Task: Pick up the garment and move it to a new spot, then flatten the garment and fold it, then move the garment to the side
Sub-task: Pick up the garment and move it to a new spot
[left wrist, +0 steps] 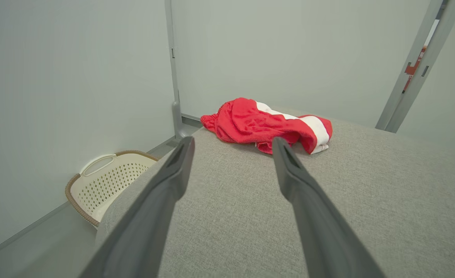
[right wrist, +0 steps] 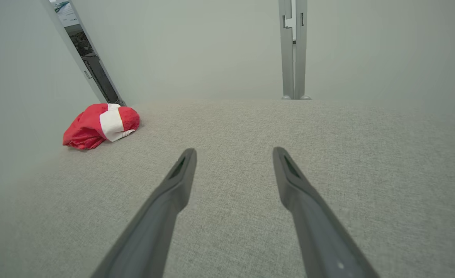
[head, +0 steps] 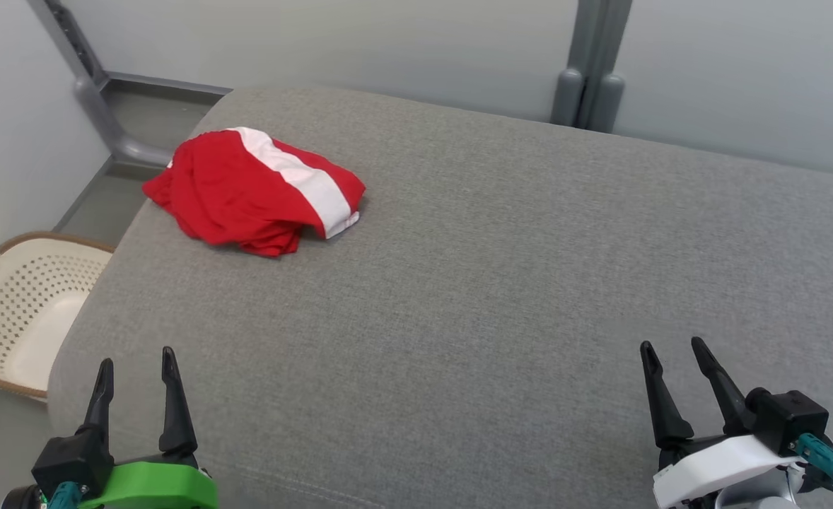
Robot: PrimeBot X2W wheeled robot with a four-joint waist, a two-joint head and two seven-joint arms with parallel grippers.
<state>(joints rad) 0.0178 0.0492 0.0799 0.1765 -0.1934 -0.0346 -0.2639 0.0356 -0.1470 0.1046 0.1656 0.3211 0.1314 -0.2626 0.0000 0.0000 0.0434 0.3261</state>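
Both hands stand wide open and empty. The left hand [head: 136,358] sits low at the near left of the grey padded surface [head: 501,297] and the right hand [head: 672,344] at the near right, fingers pointing away from the robot.

The garment [head: 247,191], red with a broad white band, lies bunched in a loose heap at the far left corner of the padded surface, close to its edge and well apart from both hands. Past that edge, down on the floor, sits a perforated cream basket [head: 20,311].

The step in hand looks like the first pickup. The left hand is nearer, and its wrist view shows it pointing roughly at the heap, so it should make the reach. It is best to come down over the top of the bunch and pinch several layers near the middle, not a stray hem. Then lift clear and carry it toward the open centre, where there is room to spread it. Dragging it risks tipping it off the left edge toward the basket. The right hand can then take a second corner for flattening.
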